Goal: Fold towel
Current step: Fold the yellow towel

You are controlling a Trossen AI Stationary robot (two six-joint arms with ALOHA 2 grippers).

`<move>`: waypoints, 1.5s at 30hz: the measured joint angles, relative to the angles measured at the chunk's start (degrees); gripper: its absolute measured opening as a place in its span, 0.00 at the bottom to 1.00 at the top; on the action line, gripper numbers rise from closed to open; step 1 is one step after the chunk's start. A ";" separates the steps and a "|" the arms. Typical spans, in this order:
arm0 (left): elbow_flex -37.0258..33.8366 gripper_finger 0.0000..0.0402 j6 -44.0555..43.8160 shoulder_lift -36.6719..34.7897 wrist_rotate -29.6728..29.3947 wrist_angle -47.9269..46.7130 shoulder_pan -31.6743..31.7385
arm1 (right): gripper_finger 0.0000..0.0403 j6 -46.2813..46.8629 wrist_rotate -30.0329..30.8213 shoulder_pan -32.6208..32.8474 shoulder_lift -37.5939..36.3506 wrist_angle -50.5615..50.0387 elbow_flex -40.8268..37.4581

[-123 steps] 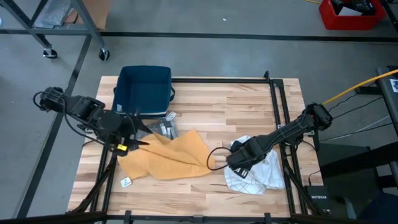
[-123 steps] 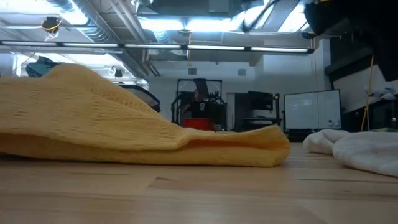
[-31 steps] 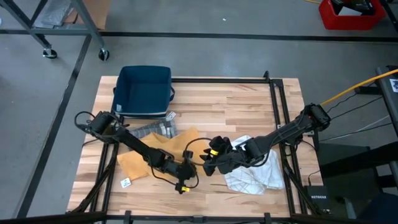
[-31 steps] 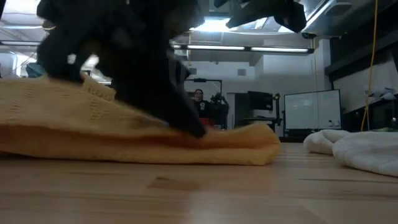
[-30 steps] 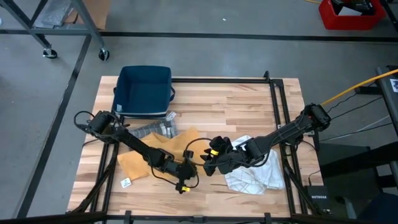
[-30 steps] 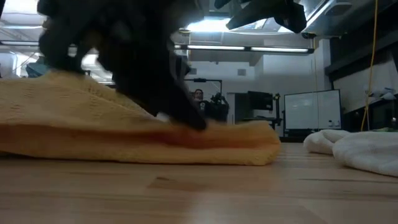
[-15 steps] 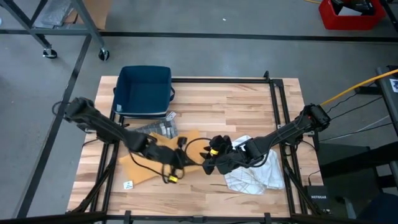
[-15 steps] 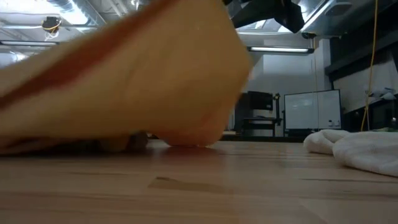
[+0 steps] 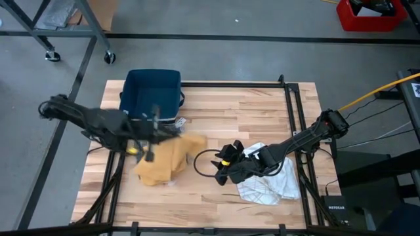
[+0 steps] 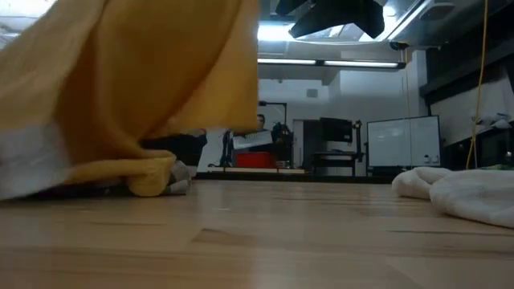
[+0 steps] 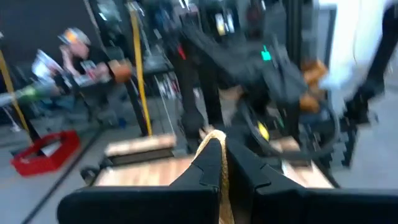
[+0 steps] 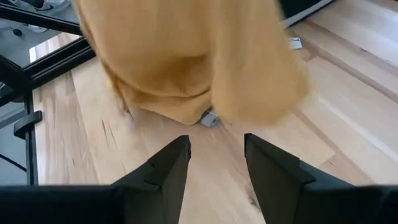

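You've got the high view straight down over the whole table (image 9: 262,111), the low view level at tabletop height. Both wrist views sit close, and all share the yellow towel (image 9: 167,160).

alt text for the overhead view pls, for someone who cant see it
Seen from above, the left gripper lifts a yellow towel by one edge over a wooden table; the rest still drapes onto the wood. The right gripper hovers open just beside it, to the left of a crumpled white cloth. A dark blue bin sits at the table's far left.
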 joint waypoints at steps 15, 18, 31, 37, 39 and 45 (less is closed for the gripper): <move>0.04 0.00 -2.31 -16.76 0.04 0.70 2.20 | 0.41 -0.04 5.95 -3.06 0.00 6.60 0.00; 0.04 0.00 -2.89 -17.44 0.09 0.53 2.20 | 0.41 -0.20 5.92 -4.82 0.24 10.57 0.00; 0.04 0.00 0.29 -14.80 0.11 0.68 2.20 | 0.41 -13.63 -10.68 -7.85 12.03 43.56 0.02; 0.04 0.00 2.61 -13.21 0.09 0.67 2.20 | 0.41 -13.44 -12.81 -7.85 15.29 50.21 0.02; 0.04 0.00 4.08 -12.55 0.02 0.87 2.26 | 0.41 -13.44 -14.16 -7.85 16.40 52.80 0.02; 0.04 0.00 5.35 -10.58 -1.42 4.01 2.26 | 0.41 -13.02 -14.98 -7.85 19.20 55.13 2.07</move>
